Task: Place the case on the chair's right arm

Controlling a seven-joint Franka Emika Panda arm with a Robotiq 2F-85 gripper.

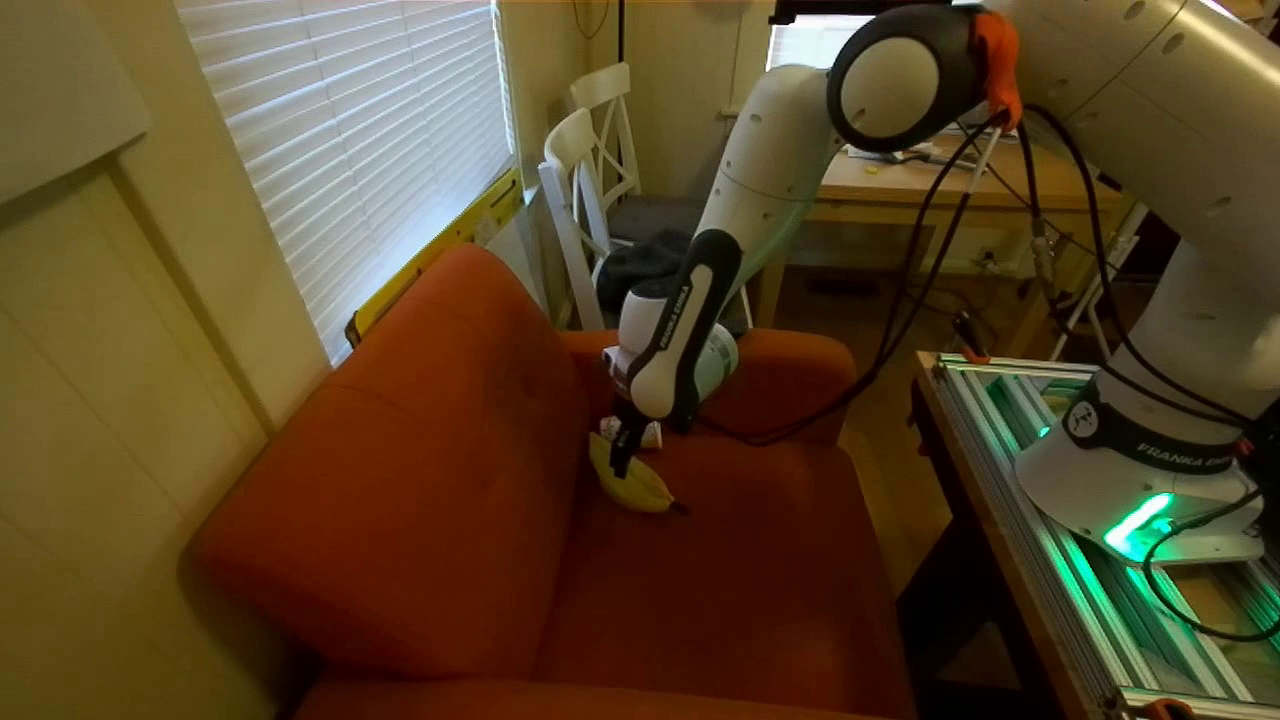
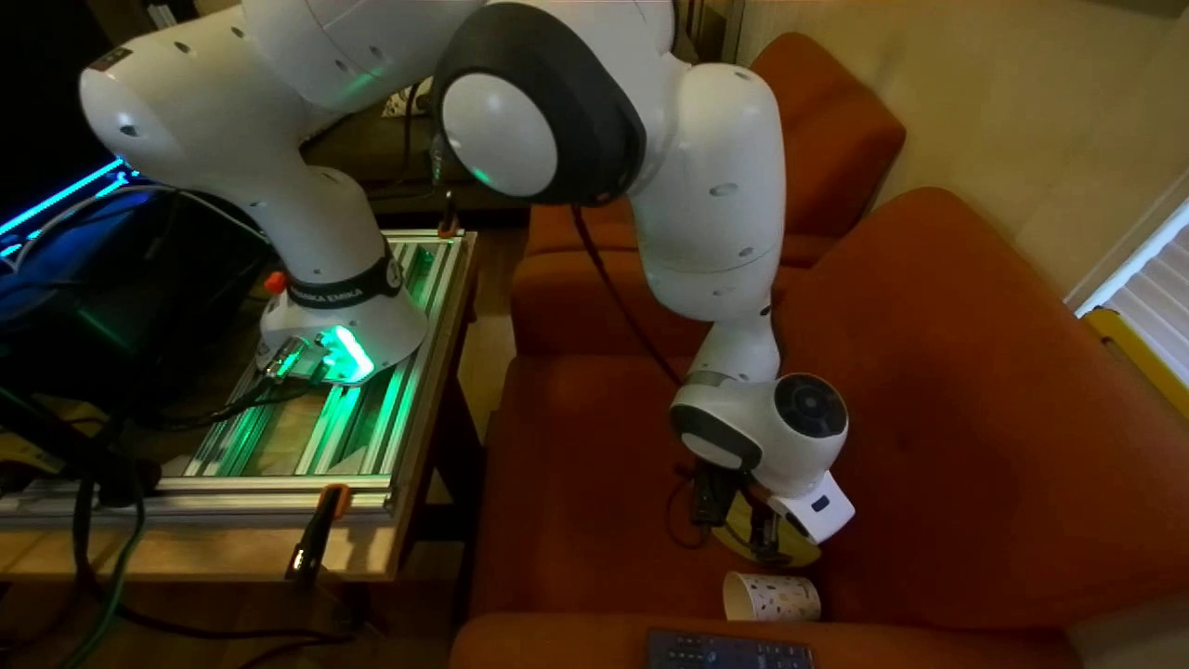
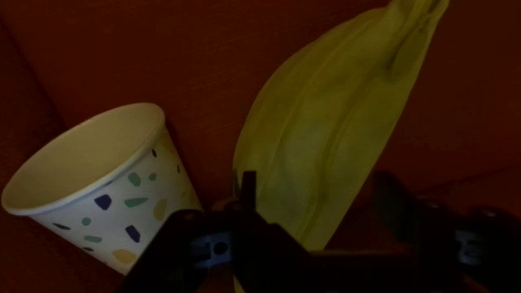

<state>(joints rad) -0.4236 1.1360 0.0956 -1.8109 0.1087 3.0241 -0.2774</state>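
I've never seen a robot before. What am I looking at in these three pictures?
The big white robot arm stands on a bench. Two pictures come from cameras outside it, looking from different places; the dark close-up comes from a camera on its wrist. On the orange armchair lie a yellow banana-shaped case and a speckled cup, tipped on its side. At the robot's tip are jaws, which do its grasping. They stand open, one on each side of the case; whether they touch it is hard to tell, but nothing looks held yet.
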